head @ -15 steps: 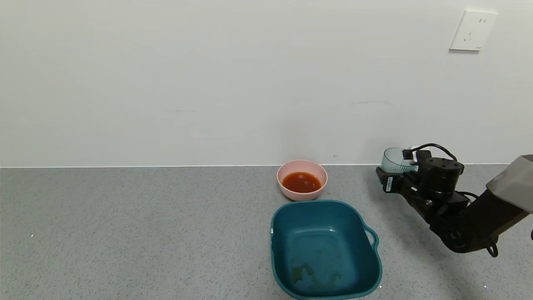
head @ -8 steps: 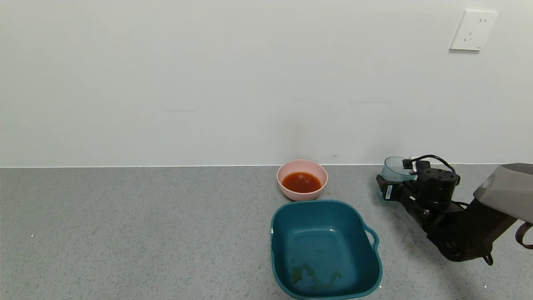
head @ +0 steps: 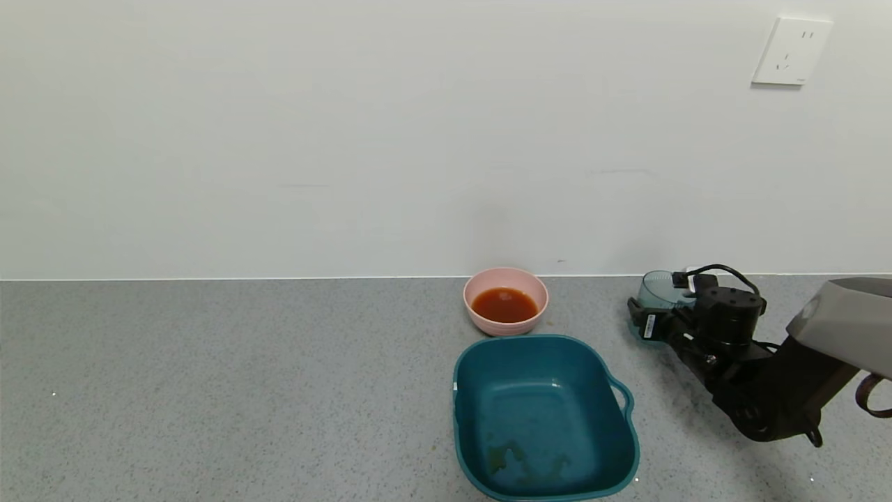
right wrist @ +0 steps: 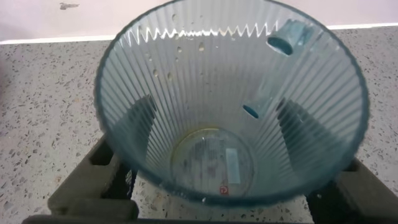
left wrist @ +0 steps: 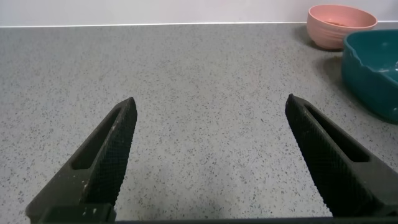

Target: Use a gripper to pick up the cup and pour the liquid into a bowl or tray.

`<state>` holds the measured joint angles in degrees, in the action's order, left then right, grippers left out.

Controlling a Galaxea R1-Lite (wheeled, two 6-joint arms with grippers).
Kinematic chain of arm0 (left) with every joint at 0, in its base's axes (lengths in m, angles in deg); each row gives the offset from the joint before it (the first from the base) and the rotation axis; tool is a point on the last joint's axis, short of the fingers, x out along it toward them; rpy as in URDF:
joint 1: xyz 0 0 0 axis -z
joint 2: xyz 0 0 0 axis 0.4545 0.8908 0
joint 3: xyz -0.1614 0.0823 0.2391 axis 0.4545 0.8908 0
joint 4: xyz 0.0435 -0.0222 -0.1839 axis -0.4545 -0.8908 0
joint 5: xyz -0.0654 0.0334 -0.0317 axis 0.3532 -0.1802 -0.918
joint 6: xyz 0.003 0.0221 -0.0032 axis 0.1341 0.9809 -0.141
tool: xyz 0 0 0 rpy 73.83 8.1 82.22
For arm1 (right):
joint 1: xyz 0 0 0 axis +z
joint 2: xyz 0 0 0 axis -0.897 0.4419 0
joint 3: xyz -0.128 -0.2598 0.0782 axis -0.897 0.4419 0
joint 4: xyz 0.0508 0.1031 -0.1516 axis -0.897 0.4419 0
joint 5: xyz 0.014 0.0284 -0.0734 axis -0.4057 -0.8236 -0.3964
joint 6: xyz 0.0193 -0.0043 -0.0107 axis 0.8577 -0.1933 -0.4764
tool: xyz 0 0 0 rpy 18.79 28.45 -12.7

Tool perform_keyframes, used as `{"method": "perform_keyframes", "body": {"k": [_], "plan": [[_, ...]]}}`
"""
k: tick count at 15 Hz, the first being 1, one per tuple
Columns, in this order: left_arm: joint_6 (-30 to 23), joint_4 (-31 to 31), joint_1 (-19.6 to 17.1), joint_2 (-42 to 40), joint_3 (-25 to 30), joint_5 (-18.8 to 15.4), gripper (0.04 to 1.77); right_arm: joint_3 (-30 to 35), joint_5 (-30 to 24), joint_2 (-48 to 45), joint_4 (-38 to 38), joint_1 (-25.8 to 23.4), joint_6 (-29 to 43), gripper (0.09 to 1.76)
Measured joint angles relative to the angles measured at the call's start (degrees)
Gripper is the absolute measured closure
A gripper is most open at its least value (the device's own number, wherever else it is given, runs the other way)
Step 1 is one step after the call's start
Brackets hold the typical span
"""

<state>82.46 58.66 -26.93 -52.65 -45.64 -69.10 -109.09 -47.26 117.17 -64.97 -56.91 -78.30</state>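
The ribbed pale blue-green cup (head: 658,288) stands upright at the far right of the counter, near the wall. My right gripper (head: 654,308) is opening around it, low at the counter. In the right wrist view the cup (right wrist: 230,74) looks empty apart from drops and a faint residue, with the dark fingers (right wrist: 135,127) showing through its sides. The pink bowl (head: 507,324) holds the red-orange liquid (head: 504,305) and stands left of the cup. My left gripper (left wrist: 210,106) is open and empty over bare counter, and does not show in the head view.
A teal squarish tray (head: 458,418) with a handle sits in front of the pink bowl, with smears on its floor. It also shows in the left wrist view (left wrist: 373,71), beside the bowl (left wrist: 341,28). A wall socket (head: 791,51) is high on the right.
My right gripper has come down with the cup from a little above the counter to counter level and shifted slightly left. The bowl and tray have not moved.
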Motion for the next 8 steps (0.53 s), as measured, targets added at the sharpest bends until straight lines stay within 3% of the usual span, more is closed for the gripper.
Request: {"method": "perform_keyframes", "body": {"k": [8], "plan": [[0.0,0.0,0.0,0.0,0.0,0.0,0.09,2.6,-3.2,-3.5,1.8,-0.3,0.1,0.21]]}}
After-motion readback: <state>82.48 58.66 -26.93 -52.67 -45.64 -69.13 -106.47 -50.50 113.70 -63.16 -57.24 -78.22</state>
